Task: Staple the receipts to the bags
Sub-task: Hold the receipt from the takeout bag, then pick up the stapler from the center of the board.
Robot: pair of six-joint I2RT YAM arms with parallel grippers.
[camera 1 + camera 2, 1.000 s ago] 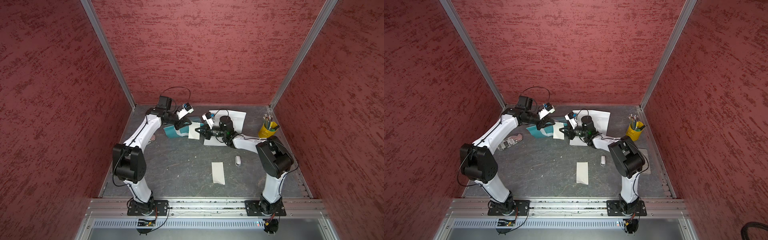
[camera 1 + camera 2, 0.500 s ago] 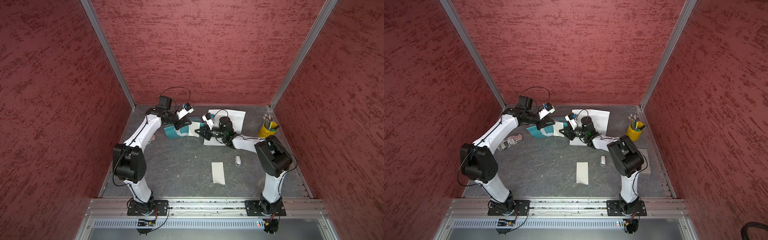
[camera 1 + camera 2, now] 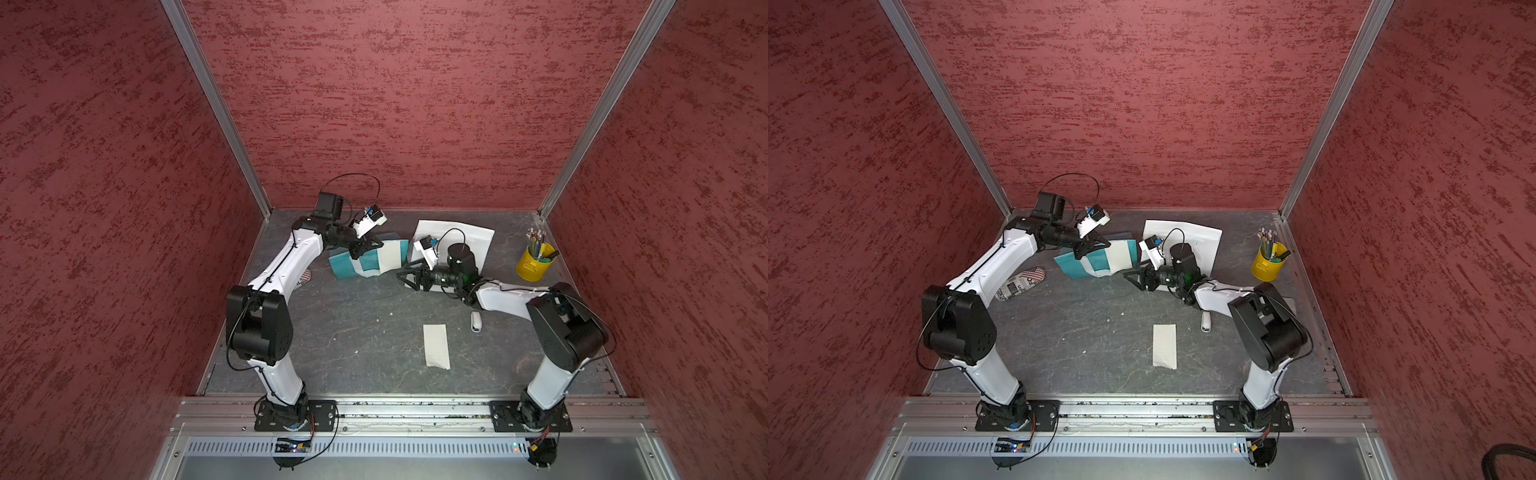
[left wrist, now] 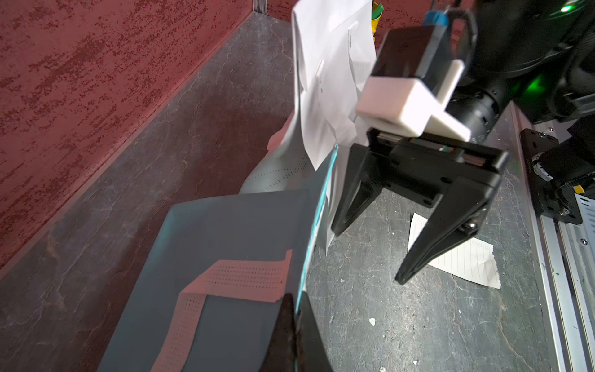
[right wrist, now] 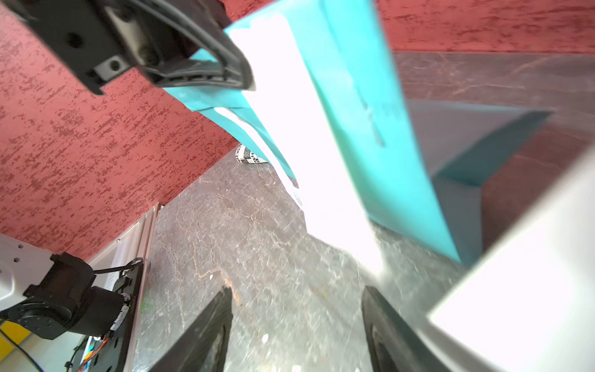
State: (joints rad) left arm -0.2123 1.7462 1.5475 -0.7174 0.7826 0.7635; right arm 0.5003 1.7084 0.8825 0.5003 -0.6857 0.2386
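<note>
Teal bag, receipt lying against it: sitting upper centre of frame. The left gripper is pinching its edge, jaws fully closed. Right gripper: having opened within the last second, it is standing wide just beside the bag and gripping nothing. Second receipt is lying at lower centre and white bag standing at upper right, both on the grey table. Red walls are enclosing the table.

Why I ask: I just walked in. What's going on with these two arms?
The left gripper is shut on an edge of the teal bag, holding that side up, with one receipt lying against the bag's face. The right gripper hangs open and empty just beside them. Nothing is being stapled yet: the small white stapler and the second receipt lie on the table, and the white bag stands upright behind.
</note>
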